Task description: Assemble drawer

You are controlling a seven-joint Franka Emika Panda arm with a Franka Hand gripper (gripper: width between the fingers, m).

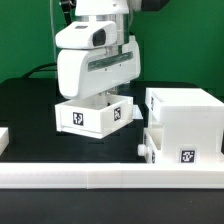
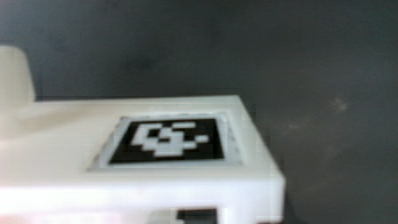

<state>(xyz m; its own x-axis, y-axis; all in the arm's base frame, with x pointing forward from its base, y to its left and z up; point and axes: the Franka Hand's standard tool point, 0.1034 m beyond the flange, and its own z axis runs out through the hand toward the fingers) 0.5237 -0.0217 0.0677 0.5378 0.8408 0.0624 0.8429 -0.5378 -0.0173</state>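
Observation:
A small white open-top tray (image 1: 92, 116) with square tags on its sides hangs in my gripper left of the tall white box shell (image 1: 186, 122) in the exterior view. My gripper (image 1: 104, 97) stands directly over the tray and its fingers reach down into it, so the tips are hidden. The wrist view is blurred. It shows a white tagged face of the tray (image 2: 169, 140) very close, over the dark table. A small white knobbed part (image 1: 148, 150) shows at the shell's lower left; I cannot tell whether it is the second tray.
A long low white rail (image 1: 100, 178) runs along the front of the black table. A flat white piece (image 1: 3, 140) lies at the exterior view's left edge. A green wall stands behind.

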